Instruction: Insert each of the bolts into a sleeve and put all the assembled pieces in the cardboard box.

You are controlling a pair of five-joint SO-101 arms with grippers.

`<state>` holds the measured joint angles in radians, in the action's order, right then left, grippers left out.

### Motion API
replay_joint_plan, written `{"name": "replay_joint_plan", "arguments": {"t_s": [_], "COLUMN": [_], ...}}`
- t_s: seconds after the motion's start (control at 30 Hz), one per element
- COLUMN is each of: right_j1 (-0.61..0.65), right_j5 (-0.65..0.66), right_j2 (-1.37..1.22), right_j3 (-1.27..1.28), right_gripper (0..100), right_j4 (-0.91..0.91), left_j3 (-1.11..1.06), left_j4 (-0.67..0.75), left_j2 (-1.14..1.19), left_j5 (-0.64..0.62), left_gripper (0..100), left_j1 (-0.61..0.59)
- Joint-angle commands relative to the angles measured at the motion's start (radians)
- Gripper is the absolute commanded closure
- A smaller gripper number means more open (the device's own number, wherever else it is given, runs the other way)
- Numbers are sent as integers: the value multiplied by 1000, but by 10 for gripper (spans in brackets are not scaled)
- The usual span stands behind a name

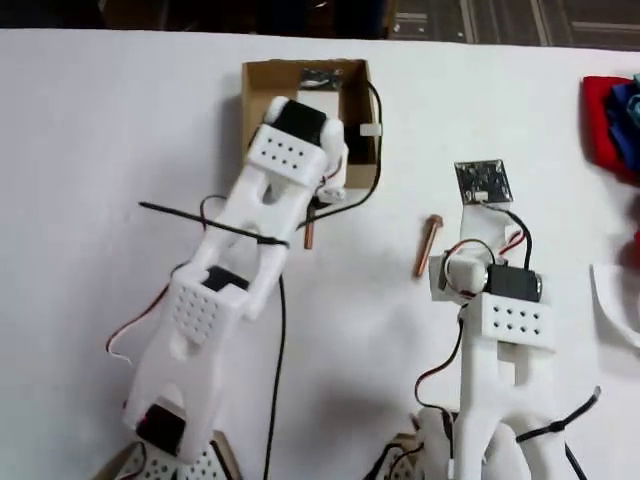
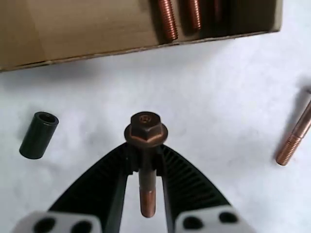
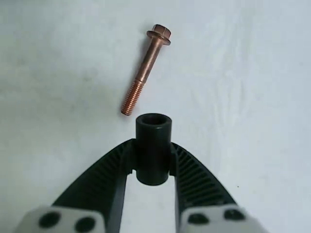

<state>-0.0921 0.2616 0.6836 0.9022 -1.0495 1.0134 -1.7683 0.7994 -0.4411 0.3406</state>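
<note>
Holding a bolt point(image 2: 146, 131) by the shank, the left gripper point(image 2: 146, 154) is clamped tight on it, head poking out front, thread end back toward the wrist. It hangs over the table point(image 1: 100, 150) just on the near side of the box point(image 1: 256, 80). The right gripper point(image 3: 153, 158) is closed on a sleeve point(image 3: 153, 138) with the bore facing away from the wrist, right of the box and well apart from the left gripper. Risks, my call: the bolt leads with its head, so the thread end likely can't reach the bore without a regrip or a steep angle. Any tilt between the two axes could jam the threads on the sleeve mouth. The thin shank could pivot or slip when pushed. The loose bolt point(image 3: 146, 73) lies between the arms, just beyond the held sleeve, and could get knocked and roll. Count of bolts: one held, one loose, at least two thread ends point(image 2: 167, 22) in the box, maybe a third, too dark to tell. Count of sleeves: one held, one loose sleeve point(image 2: 39, 135) on the table near the box.
</note>
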Motion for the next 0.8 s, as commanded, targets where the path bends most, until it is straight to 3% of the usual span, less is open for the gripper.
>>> {"name": "replay_joint_plan", "arguments": {"t_s": [0.0,0.2,0.53,0.77], "right_j1": [12,10,5,5], "right_j5": [0,0,0,-2], "right_j2": [39,39,39,39], "right_j3": [-6,-6,-6,-6], "right_gripper": [978,978,978,978], "right_j4": [21,21,18,19], "left_j3": [50,54,33,-236], "left_j4": [-17,-15,-20,-15], "left_j2": [-86,-92,-285,-470], "left_j5": [14,15,14,9], "left_gripper": [975,975,976,976], "left_j1": [46,103,97,100]}}
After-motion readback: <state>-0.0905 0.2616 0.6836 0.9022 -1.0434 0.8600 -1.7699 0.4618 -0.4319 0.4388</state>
